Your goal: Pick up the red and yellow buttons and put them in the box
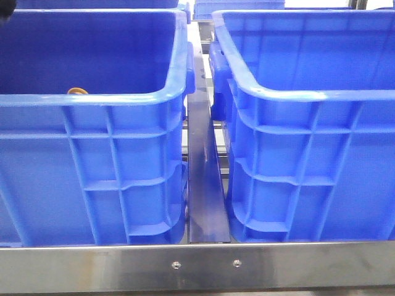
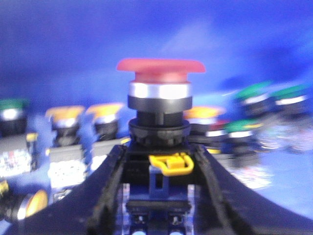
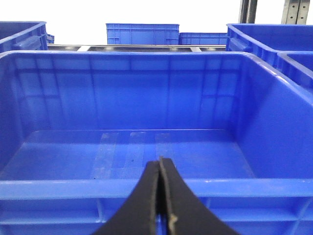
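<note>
Red button (image 2: 160, 73): upright between the black fingers (image 2: 105, 196) of the left gripper (image 2: 161, 196), which grip its dark body; a silver collar sits under the cap.
Yellow buttons (image 2: 105, 112): standing just behind it with green-capped ones (image 2: 252, 93) on a blue floor, all blurred.
Left crate (image 1: 92, 154): one orange cap (image 1: 77, 91) shows over the front rim.
Box (image 1: 308, 123): right of it, a shiny metal rail between them.
Right gripper (image 3: 160, 196): fingers pressed together, holding nothing, over the near rim of a crate (image 3: 146, 188) with a bare floor.
</note>
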